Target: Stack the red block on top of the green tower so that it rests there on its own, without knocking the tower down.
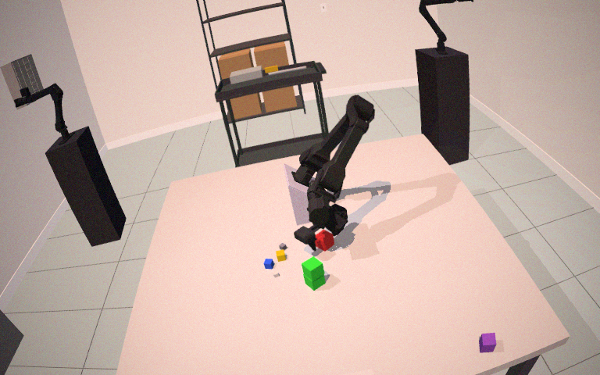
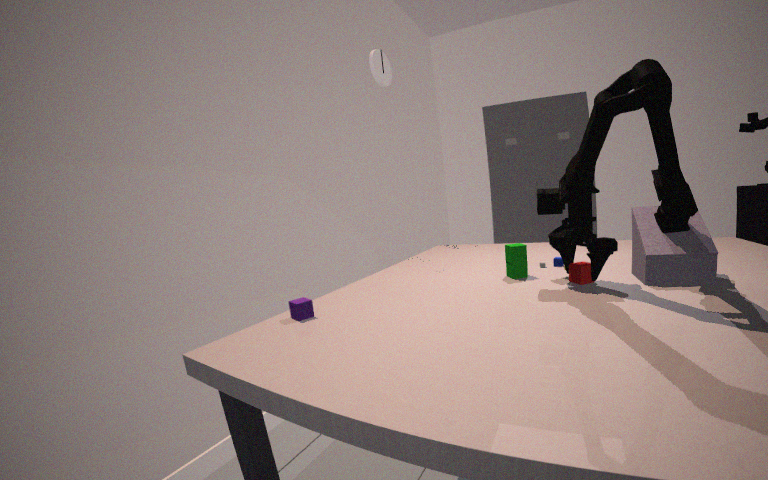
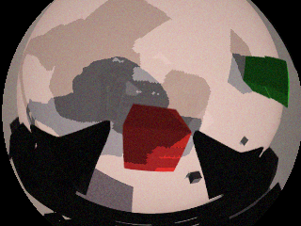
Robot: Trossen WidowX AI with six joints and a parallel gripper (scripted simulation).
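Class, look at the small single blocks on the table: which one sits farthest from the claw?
The purple block, alone near the table's corner. The red block sits between the open claw's fingers; the yellow block and blue block lie close by.

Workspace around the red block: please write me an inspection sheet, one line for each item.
Surface: pale pink table, arm shadows across it.
Job's things: red block on the table, between the open fingers; green tower upright, two blocks high, apart from it.
Clutter: blue cube, yellow cube, two small grey bits beside them; purple cube near a far corner.
Grippers: gripper open, low around the red block, holding nothing.
Cables: nothing seen.
Surroundings: shelf cart with cardboard boxes; two dark pedestals; tiled floor.
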